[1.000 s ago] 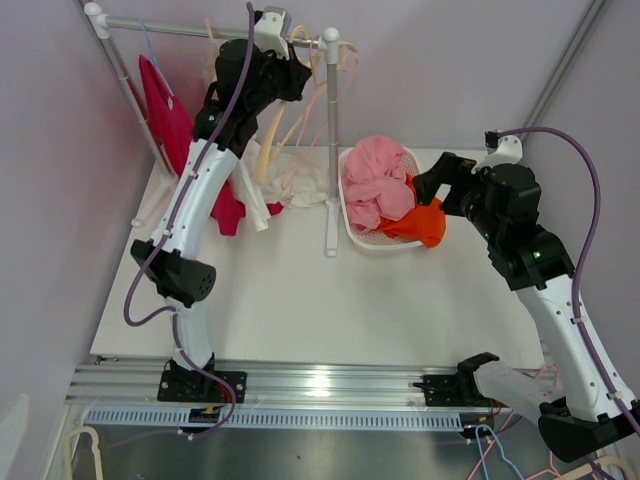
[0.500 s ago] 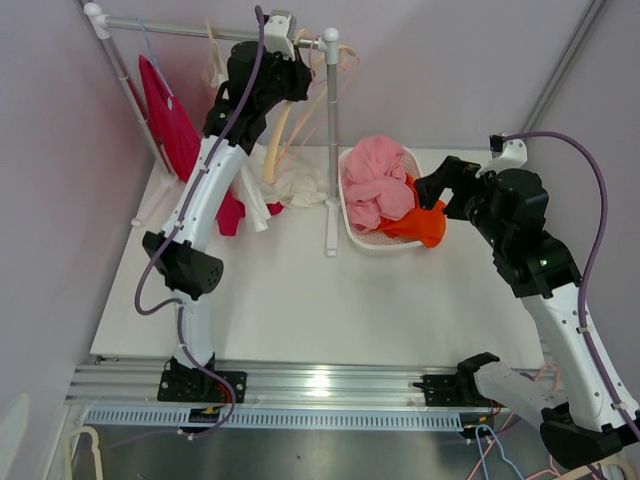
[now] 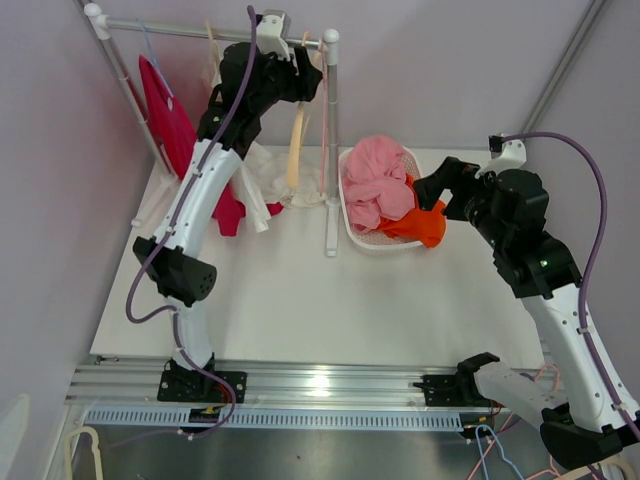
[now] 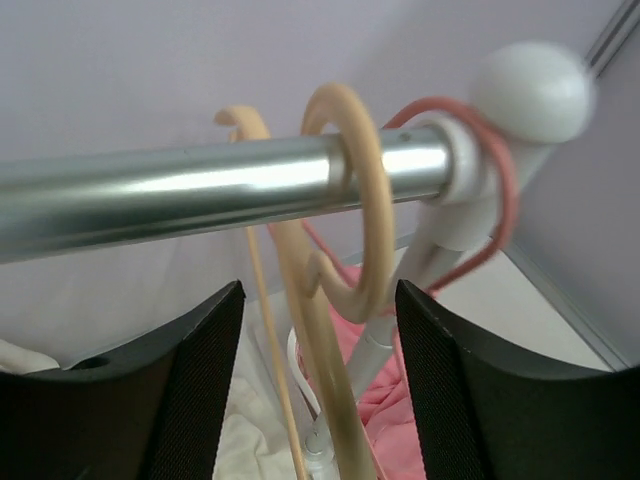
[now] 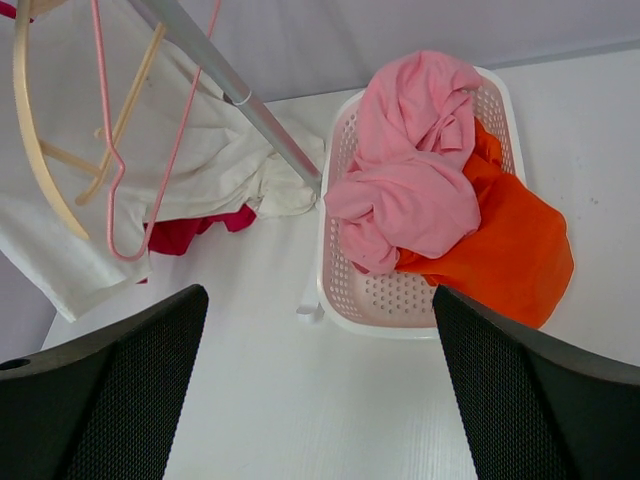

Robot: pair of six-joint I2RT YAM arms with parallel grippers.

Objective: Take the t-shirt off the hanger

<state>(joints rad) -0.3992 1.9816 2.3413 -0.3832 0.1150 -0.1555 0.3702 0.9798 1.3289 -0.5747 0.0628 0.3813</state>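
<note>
L gripper (image 4: pixel 318 300) now let go, jaws apart beside cream hanger (image 4: pixel 325 370), hanger hangs straight on rail (image 4: pixel 150 195), no longer tilted, R gripper (image 5: pixel 318 300) still wide open

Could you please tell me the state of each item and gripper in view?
cream hanger: bare, hooked on the rail.
pink hanger: bare, hooked at the rail's end.
left gripper: open, straddling the cream hanger's hook.
right gripper: open, empty.
white t-shirt: off the hanger, crumpled on the table.
crimson t-shirt: hanging from the rail.
basket: upright, holding a pink garment and an orange garment.
</note>
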